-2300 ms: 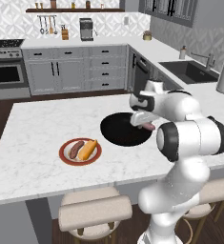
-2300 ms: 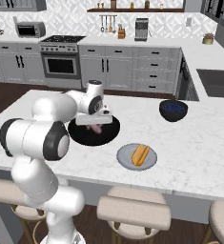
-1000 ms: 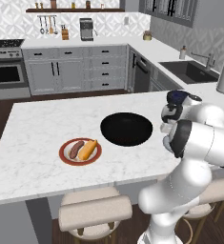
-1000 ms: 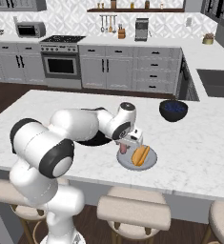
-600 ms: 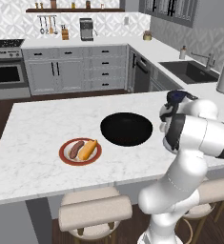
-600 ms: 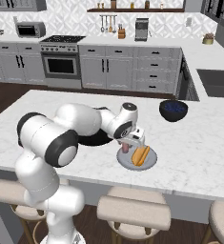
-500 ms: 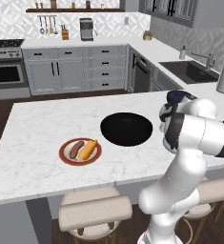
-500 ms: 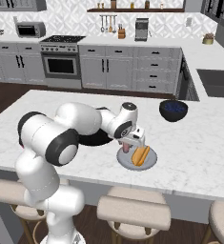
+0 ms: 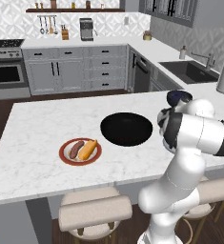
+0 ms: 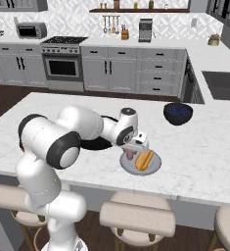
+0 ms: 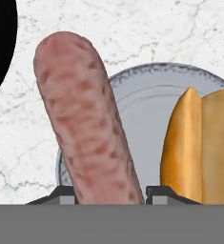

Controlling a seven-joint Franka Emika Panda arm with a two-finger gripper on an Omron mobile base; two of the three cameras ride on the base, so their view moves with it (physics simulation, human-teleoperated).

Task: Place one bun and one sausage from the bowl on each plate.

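The hand (image 10: 131, 153) is clamped on the last sausage (image 11: 85, 124), hanging it over the grey plate (image 11: 147, 90), with the bun (image 11: 204, 143) just beside it. It should come down level and let go beside the bun, not on top.
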